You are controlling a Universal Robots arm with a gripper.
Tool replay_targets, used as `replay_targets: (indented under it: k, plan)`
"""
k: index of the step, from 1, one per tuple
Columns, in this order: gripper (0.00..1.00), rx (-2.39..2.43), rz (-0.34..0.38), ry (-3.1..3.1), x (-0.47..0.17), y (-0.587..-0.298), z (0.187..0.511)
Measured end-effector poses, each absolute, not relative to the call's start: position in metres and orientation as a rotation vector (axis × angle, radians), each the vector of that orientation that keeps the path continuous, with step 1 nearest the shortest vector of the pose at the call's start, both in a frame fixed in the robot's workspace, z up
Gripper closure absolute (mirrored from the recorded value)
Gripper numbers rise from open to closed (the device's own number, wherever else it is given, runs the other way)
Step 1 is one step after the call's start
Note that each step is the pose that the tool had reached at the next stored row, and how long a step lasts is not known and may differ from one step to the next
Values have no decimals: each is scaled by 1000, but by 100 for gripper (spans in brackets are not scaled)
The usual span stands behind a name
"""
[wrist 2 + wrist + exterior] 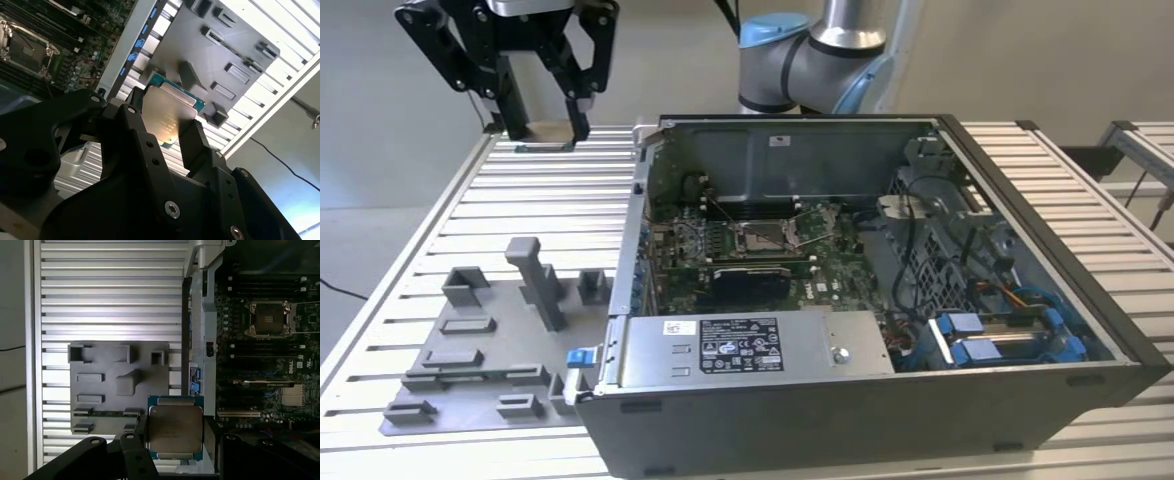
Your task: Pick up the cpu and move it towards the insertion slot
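In the exterior view the gripper (547, 120) hangs at eleven o'clock of the frame, above the slatted table (547, 210) and outside the open computer case (854, 420). A tan sliver between its jaws looks like the cpu (548, 136) seen edge-on. The insertion slot (761, 237) sits on the green board near the frame's centre, at about four o'clock from the gripper and well apart from it.

In the second wrist view the jaws are clamped on two opposite edges of the cpu (167, 112), held clear above the grey fixture plate (240, 65).

In the first wrist view the cpu (175, 427) is pinched flat and the insertion slot (270, 319) looks empty. The pickup looks done; most of the carry remains.
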State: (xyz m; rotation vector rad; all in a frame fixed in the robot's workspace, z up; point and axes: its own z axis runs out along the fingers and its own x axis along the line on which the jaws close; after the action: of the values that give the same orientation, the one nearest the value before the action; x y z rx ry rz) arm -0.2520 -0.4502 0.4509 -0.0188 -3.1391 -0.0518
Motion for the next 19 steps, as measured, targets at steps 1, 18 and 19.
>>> replay_targets:
  k: [1, 18, 19]
  plan:
    - [100, -19, -52, -3139, -252, -450, 451]
    - [100, -19, -52, -3139, -233, -450, 455]
    - [100, -19, -52, -3139, -228, -450, 455]
